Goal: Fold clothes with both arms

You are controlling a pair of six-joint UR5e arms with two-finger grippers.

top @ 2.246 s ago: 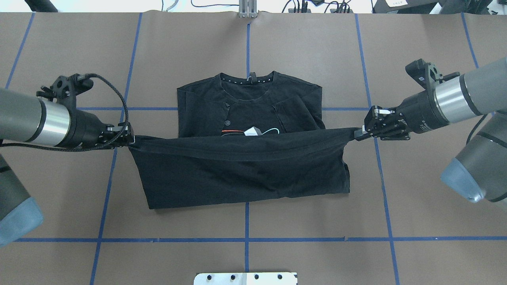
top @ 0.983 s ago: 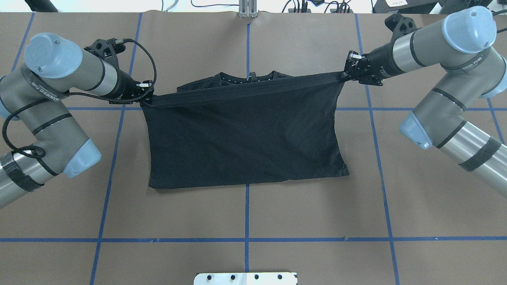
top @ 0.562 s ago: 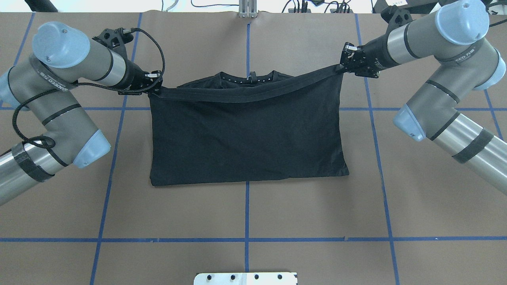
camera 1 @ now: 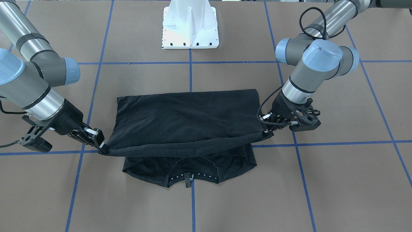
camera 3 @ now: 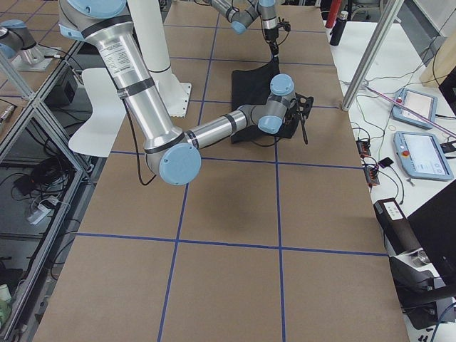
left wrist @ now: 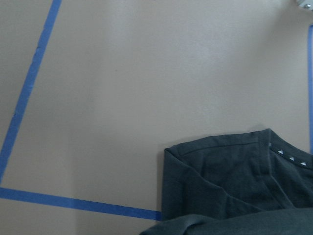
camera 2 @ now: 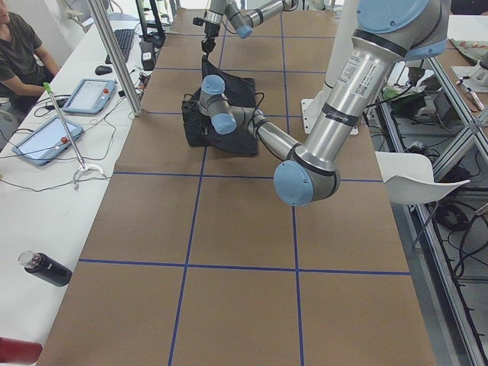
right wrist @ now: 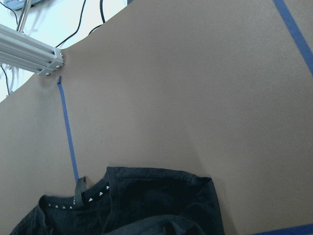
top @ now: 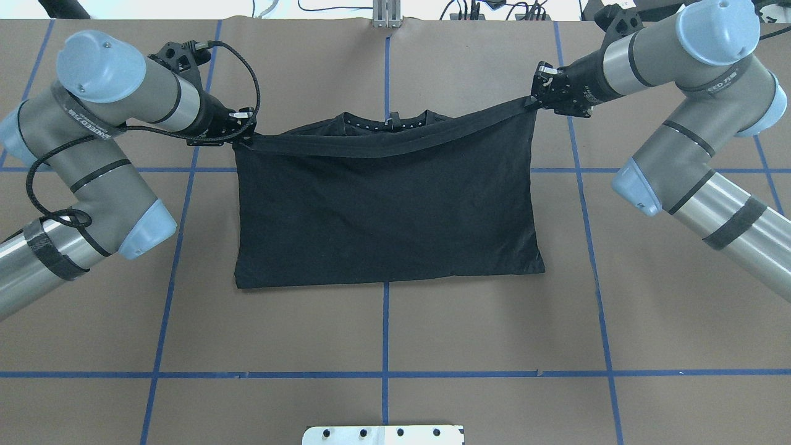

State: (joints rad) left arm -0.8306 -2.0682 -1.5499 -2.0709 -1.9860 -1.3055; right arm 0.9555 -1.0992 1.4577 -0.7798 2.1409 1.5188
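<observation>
The black T-shirt (top: pixel 383 210) lies on the brown table, its lower half doubled up over the chest so the logo is hidden. Its hem hangs stretched between both grippers, just short of the collar (top: pixel 386 120). My left gripper (top: pixel 240 137) is shut on the hem's left corner, and my right gripper (top: pixel 532 102) is shut on the right corner, held slightly higher. In the front-facing view the left gripper (camera 1: pixel 266 129) and right gripper (camera 1: pixel 101 146) hold the hem above the shoulders and collar (camera 1: pixel 190 177). Both wrist views look down on the collar area (left wrist: pixel 230 186) (right wrist: pixel 146 196).
Blue tape lines (top: pixel 385 327) grid the brown table. The white pedestal base (camera 1: pixel 190 29) stands at the robot's edge. A person (camera 2: pixel 19 46) sits beside tablets (camera 2: pixel 46 137) on the side bench, where a dark bottle (camera 2: pixel 46 268) lies.
Both grippers carried the hem from the shirt's middle up toward the collar, covering the logo. Over the last half second the hem shifted only slightly further.
</observation>
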